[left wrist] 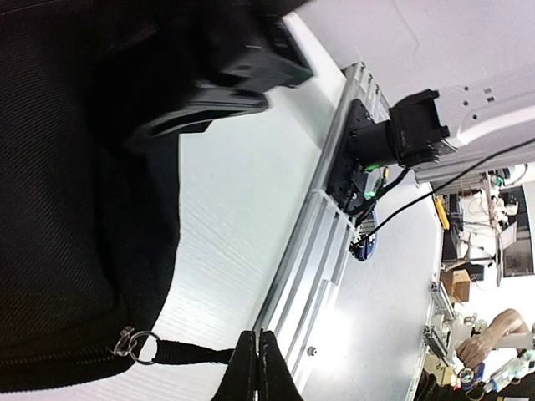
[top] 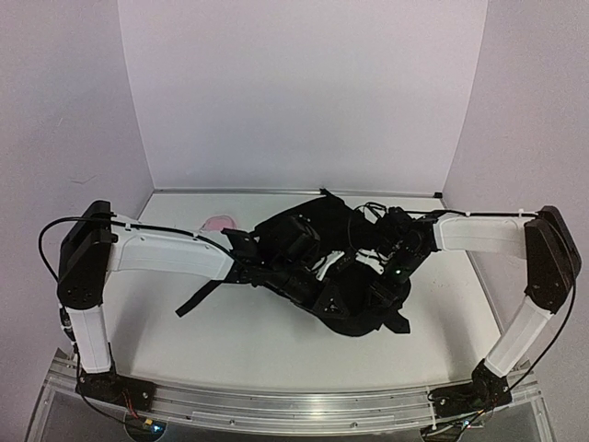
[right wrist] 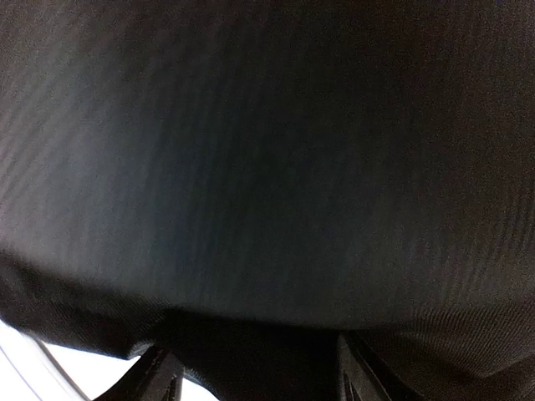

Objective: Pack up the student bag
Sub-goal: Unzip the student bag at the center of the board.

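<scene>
Both arms [top: 170,253] [top: 479,235] inward over student bag [top: 354,308]

The black fabric backpack [top: 354,308] lay crumpled in a heap at the middle of the table [top: 258,341], one long strap [top: 198,299] trailing left, its metal zip pull [left wrist: 134,342] showing.

1. The bag [top: 345,304] lies on the table [top: 230,345].
2. A case [top: 218,224] lies left of and behind the bag, apart from it.
3. The left gripper [left wrist: 257,368] is at the bag's front edge, on its zip pull [left wrist: 188,353].
4. The right gripper [right wrist: 259,380] is against the bag's right side.
</scene>
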